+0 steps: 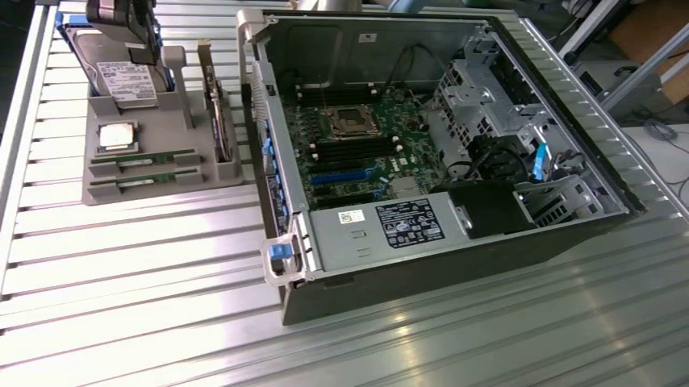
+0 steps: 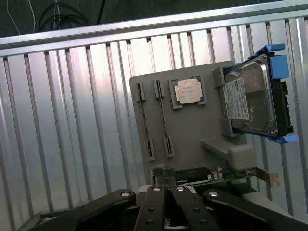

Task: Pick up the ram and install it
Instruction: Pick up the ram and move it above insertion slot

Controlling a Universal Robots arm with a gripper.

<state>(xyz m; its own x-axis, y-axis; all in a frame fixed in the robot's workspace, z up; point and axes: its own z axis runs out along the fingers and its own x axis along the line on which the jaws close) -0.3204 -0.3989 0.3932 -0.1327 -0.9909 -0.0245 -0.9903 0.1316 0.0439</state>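
The black fingers (image 2: 167, 179) are pressed together on nothing, hovering just past one end of a long, thin green ram stick (image 2: 164, 120) and its twin (image 2: 143, 120). Both sticks sit edge-up in slots of a grey plastic holder tray (image 1: 177, 139). The tray also carries one square silver CPU chip (image 1: 116, 135), one silver hard drive (image 1: 122, 79) and one upright card (image 1: 219, 113). One open computer case (image 1: 431, 121) stands beside it on the ribbed metal worktop (image 1: 129, 306).

Hard drive (image 1: 121, 76) partly covered by gripper, gripper (image 2: 165, 174) base cropped, power supply label (image 1: 407, 223) unreadable
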